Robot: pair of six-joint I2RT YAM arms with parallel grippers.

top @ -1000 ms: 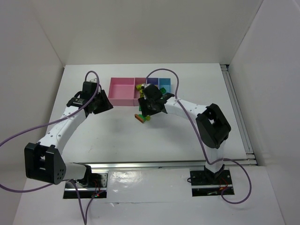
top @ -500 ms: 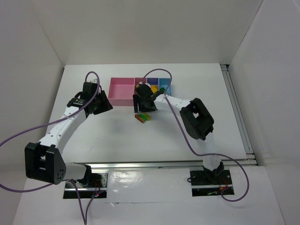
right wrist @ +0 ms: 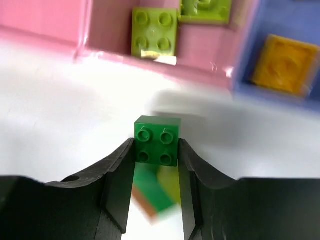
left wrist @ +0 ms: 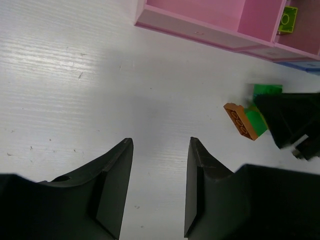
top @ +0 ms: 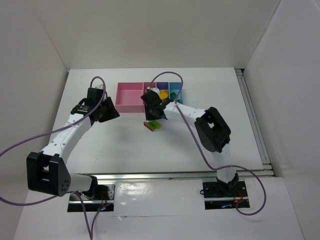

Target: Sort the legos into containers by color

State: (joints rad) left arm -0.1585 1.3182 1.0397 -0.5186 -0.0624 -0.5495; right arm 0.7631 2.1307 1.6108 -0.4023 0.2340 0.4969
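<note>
Between the fingers of the right gripper sits a small dark green four-stud plastic brick, pinched on both sides. Just ahead lies the narrow pink plastic bin, holding two yellow-green bricks. Ahead to the right, the blue-purple bin holds an orange-yellow brick. The left gripper hangs with jaws apart over the white table, with an orange brick ahead to its right.
</note>
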